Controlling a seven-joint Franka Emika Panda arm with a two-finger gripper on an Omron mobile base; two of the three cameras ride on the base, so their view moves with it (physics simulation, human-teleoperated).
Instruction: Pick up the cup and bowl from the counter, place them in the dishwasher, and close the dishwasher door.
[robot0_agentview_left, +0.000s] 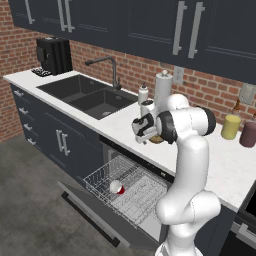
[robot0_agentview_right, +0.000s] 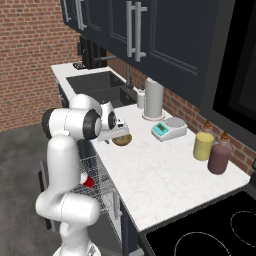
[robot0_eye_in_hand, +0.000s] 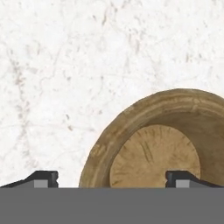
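Note:
The tan wooden bowl (robot0_eye_in_hand: 162, 140) sits upright on the white counter (robot0_eye_in_hand: 65, 87), just behind its front edge. My gripper (robot0_eye_in_hand: 113, 177) hangs close above it and is open. One fingertip is over the bowl's inside and the other over bare counter, so the jaws straddle the near rim. From the base cameras the hand (robot0_agentview_left: 144, 127) partly covers the bowl (robot0_agentview_left: 158, 139) (robot0_agentview_right: 121, 139). The red cup (robot0_agentview_left: 116, 187) (robot0_agentview_right: 88, 181) lies on its side in the pulled-out wire rack (robot0_agentview_left: 137, 197) of the dishwasher. The dishwasher door (robot0_agentview_left: 90, 205) is dropped open below it.
A dark double sink (robot0_agentview_left: 87, 95) with a faucet (robot0_agentview_left: 111, 67) lies left of the bowl. A paper towel roll (robot0_agentview_left: 163, 87), a small scale (robot0_agentview_right: 169, 128), a yellow cylinder (robot0_agentview_left: 230, 126) and a maroon one (robot0_agentview_left: 248, 134) stand along the brick wall. A black stovetop (robot0_agentview_right: 215, 235) is at the right.

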